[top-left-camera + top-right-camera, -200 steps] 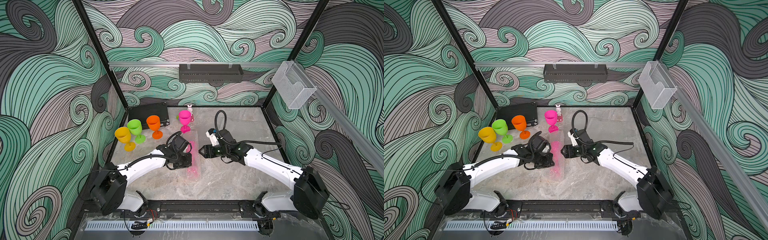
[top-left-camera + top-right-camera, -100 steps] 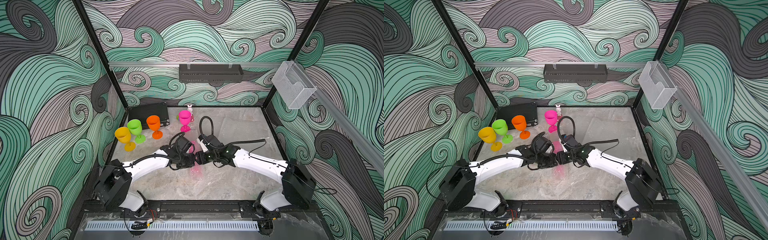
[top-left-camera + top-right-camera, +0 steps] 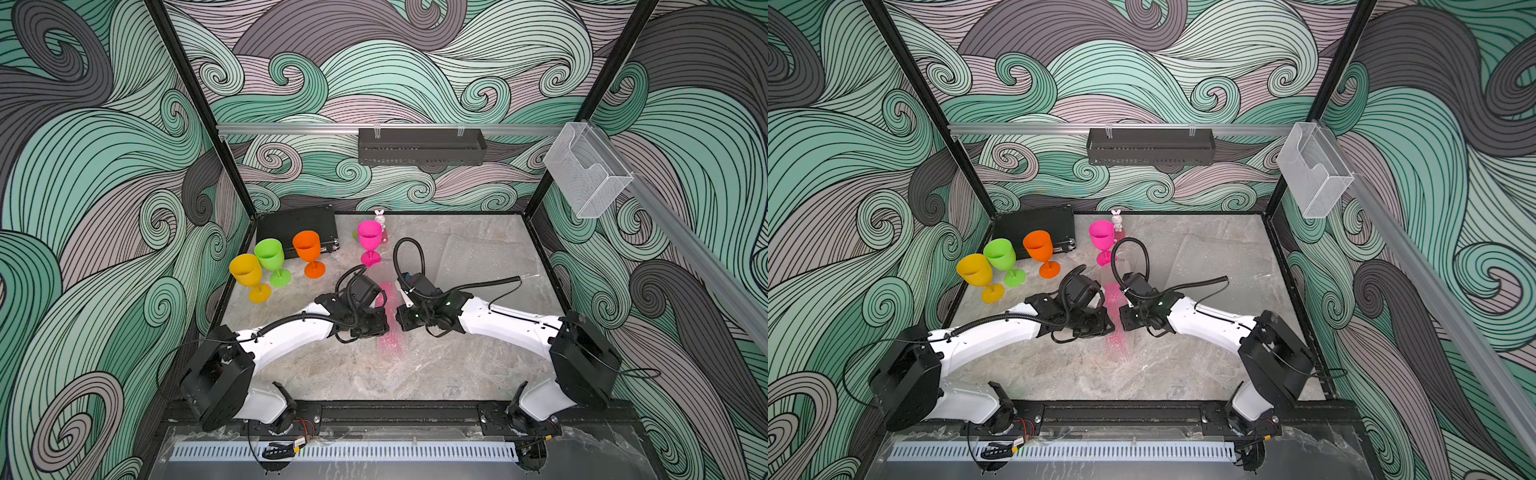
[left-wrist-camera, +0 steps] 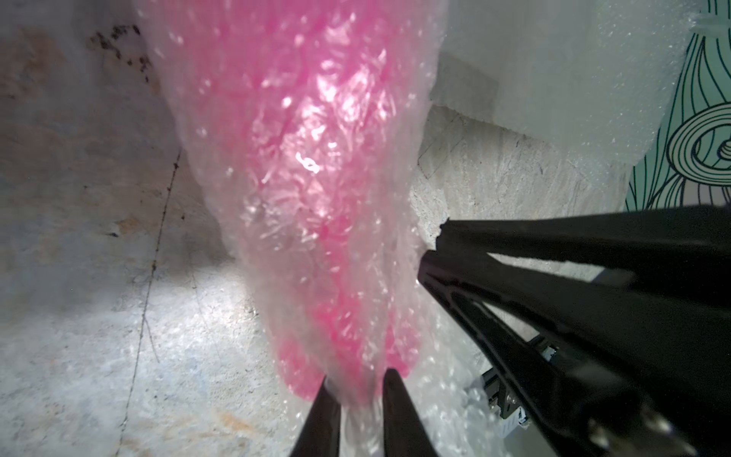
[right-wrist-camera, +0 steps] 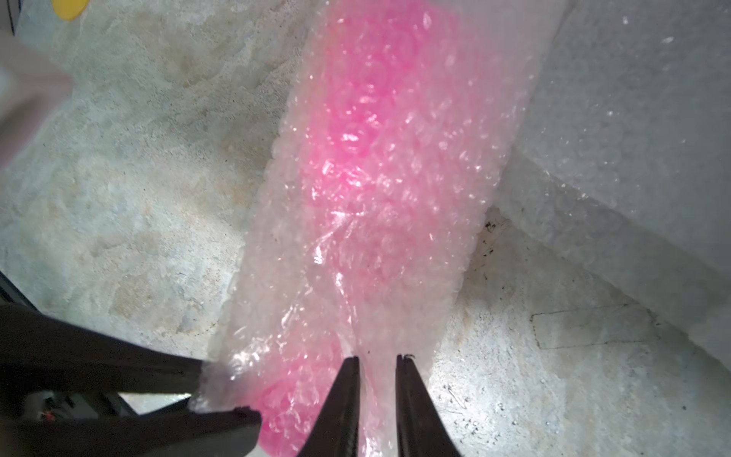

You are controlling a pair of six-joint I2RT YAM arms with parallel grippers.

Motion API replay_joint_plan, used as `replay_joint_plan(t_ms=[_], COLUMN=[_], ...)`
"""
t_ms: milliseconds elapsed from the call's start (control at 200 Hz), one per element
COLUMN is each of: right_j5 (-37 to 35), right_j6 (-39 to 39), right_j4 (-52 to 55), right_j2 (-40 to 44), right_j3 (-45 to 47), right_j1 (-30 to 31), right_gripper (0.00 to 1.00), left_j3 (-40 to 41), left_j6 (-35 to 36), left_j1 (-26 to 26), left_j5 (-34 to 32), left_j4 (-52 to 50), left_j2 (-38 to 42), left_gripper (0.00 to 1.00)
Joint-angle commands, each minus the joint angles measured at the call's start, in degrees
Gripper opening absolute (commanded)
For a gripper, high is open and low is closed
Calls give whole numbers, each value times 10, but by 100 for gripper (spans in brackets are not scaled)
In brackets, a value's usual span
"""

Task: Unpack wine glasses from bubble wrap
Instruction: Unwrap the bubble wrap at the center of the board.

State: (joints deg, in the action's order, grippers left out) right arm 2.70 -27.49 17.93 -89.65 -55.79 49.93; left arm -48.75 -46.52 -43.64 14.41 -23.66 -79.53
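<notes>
A hot pink wine glass lies rolled inside a tube of bubble wrap mid-table, between my two grippers. My left gripper is closed narrowly on a fold of the wrap near the glass's end. My right gripper faces it from the other side and is closing on the wrap's opposite edge. Four bare wine glasses stand upright at the back left: yellow, lime green, orange and hot pink.
Flattened bubble wrap sheets lie at the back right. A black case sits in the back left corner, and a white rabbit figurine stands behind the pink glass. The cage walls close in on three sides.
My right arm has come down beside the wrapped glass, and its jaws are closing on the wrap. The left arm has stayed at the roll.
</notes>
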Motion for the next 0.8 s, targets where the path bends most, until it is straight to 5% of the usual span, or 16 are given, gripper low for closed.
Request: replay_joint_plan(t_ms=[0, 175, 425, 796], right_j5=[-7, 0, -1, 28], right_j6=[2, 2, 4, 12], right_j4=[7, 7, 7, 8], right_j2=[3, 11, 30, 28], right_j3=[4, 9, 22, 3], right_j1=[3, 2, 2, 3], right_gripper=[17, 14, 14, 26], left_j3=[-10, -21, -1, 9], left_j6=[20, 49, 73, 90], left_j1=[0, 15, 50, 50], left_j5=[-6, -1, 39, 62], left_j4=[-25, -44, -16, 23], left_j2=[12, 5, 11, -34], left_gripper=[29, 40, 41, 30])
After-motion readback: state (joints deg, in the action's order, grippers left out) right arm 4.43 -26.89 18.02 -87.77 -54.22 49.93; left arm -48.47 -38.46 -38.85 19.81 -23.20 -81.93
